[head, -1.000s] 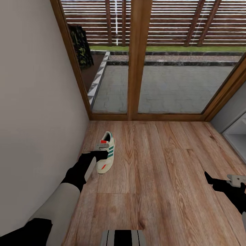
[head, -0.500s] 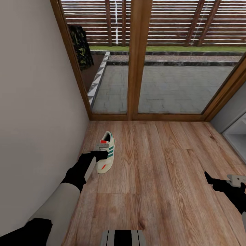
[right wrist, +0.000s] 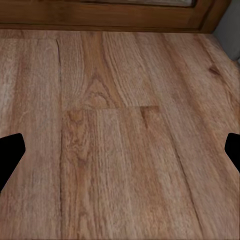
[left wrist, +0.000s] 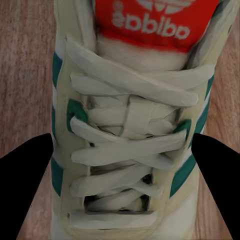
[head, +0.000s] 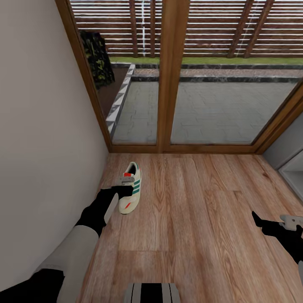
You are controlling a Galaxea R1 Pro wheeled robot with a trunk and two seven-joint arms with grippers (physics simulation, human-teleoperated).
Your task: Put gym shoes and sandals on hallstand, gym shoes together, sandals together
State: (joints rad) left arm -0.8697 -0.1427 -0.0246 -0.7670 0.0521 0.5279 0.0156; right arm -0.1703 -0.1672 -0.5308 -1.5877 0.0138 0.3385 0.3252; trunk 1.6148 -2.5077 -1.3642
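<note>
One gym shoe (head: 131,188) is held in the left hand in the head view, at about seven o'clock from the picture's middle, close to the pale wall (head: 38,147), heel toward the glass doors (head: 202,92) at twelve o'clock. The left hand (head: 125,184) sits over the shoe's laced middle, gripping the shoe. At four o'clock, well apart, the right hand (head: 290,221) hangs over bare planks near a grey unit (head: 294,168) at three o'clock.

Left wrist view: cream laces (left wrist: 125,150), green stripes and a red tongue patch (left wrist: 155,22) lie close below, a dark finger (left wrist: 25,185) on each side of the shoe, spread wide.

Right wrist view: two fingertips (right wrist: 10,150) stand far apart at the picture's edges, holding nothing, over wood-grain floor running to the door's wooden frame (right wrist: 100,17).
</note>
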